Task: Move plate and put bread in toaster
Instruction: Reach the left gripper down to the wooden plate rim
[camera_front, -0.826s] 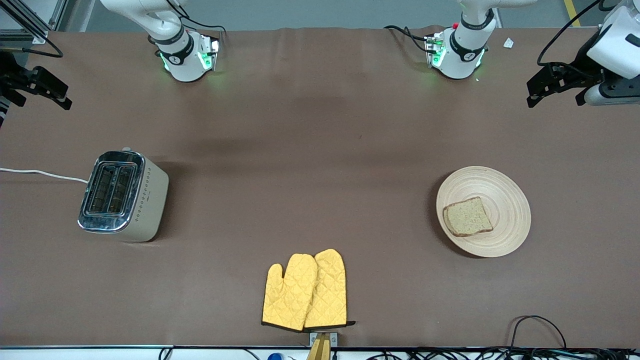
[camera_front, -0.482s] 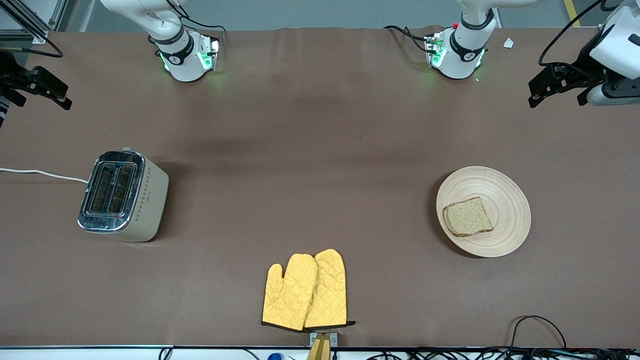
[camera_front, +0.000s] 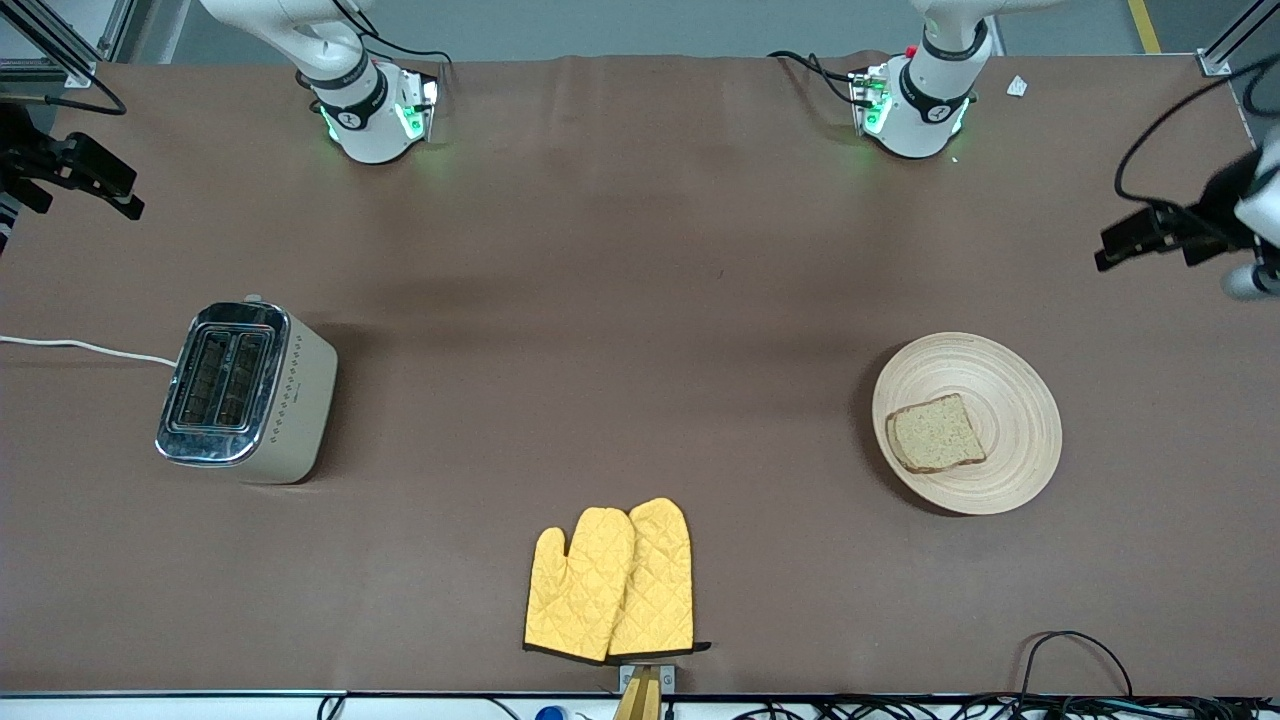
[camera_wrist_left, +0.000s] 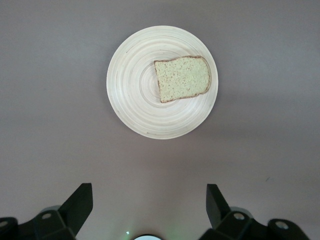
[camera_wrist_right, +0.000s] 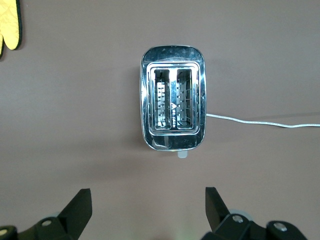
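The tan wooden plate (camera_front: 1020, 400) lies toward the left arm's end of the table, with the slice of brown bread (camera_front: 935, 433) on it. The beige and chrome toaster (camera_front: 245, 392) stands toward the right arm's end, both slots empty. My left gripper (camera_front: 1128, 243) is open and empty, up in the air over the bare table beside the plate. In the left wrist view the plate (camera_wrist_left: 130, 85) and bread (camera_wrist_left: 182, 78) lie ahead of the open left gripper (camera_wrist_left: 149, 200). My right gripper (camera_front: 100, 185) is open and empty over the table's end. The right wrist view shows the toaster (camera_wrist_right: 172, 102) ahead of the right gripper (camera_wrist_right: 148, 200).
A pair of yellow oven mitts (camera_front: 612, 582) lies at the table's middle, near the front camera's edge; one mitt tip shows in the right wrist view (camera_wrist_right: 10, 25). The toaster's white cord (camera_front: 85, 347) runs off the table's end. Cables (camera_front: 1075, 660) lie along the front edge.
My left gripper has moved lower in the front view and closer to the table's end, still open. The right gripper, plate, bread and toaster have not moved.
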